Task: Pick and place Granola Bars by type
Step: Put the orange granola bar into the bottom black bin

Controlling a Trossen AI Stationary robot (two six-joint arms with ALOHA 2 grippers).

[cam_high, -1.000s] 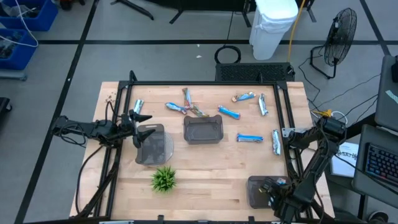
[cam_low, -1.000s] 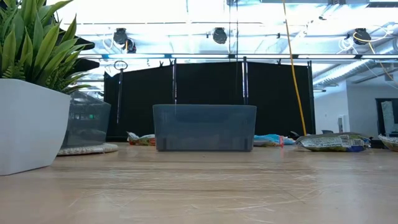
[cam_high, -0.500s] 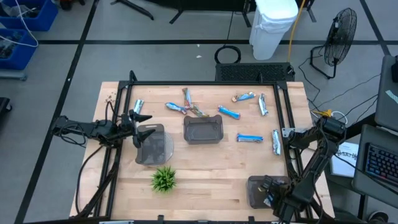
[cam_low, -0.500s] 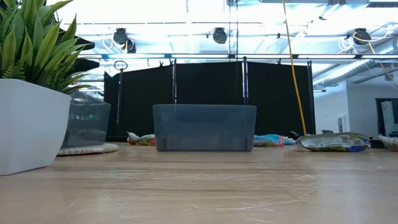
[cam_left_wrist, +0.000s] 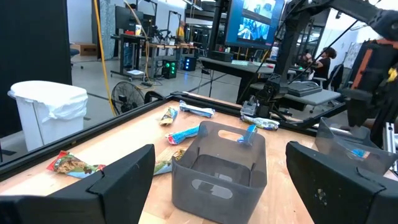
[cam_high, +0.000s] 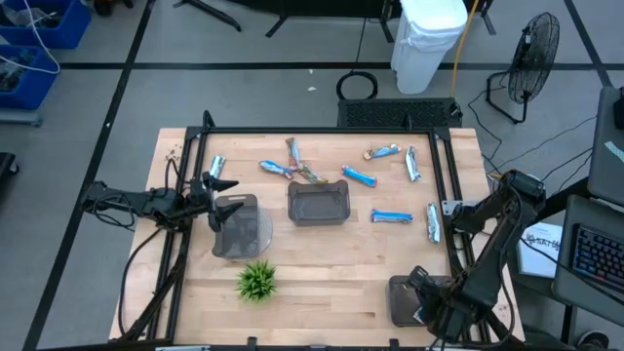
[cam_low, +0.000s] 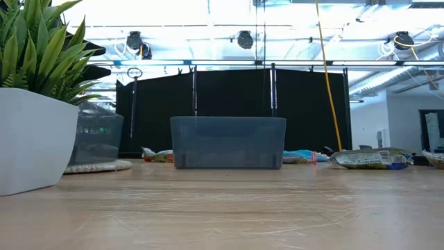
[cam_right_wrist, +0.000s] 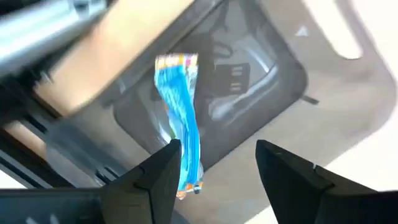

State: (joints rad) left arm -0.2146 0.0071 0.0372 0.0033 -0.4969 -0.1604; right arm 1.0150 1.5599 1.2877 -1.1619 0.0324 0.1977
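One blue bar [cam_right_wrist: 182, 140], seemingly in tray [cam_right_wrist: 273, 74]

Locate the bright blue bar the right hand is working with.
The bright blue bar lies below the right hand, in the dark grey tray at the table's front right corner.

Bright, even overhead light; ceiling lamps [cam_low: 244, 39] glare in low view; right wrist view motion-blurred; shadows soft.
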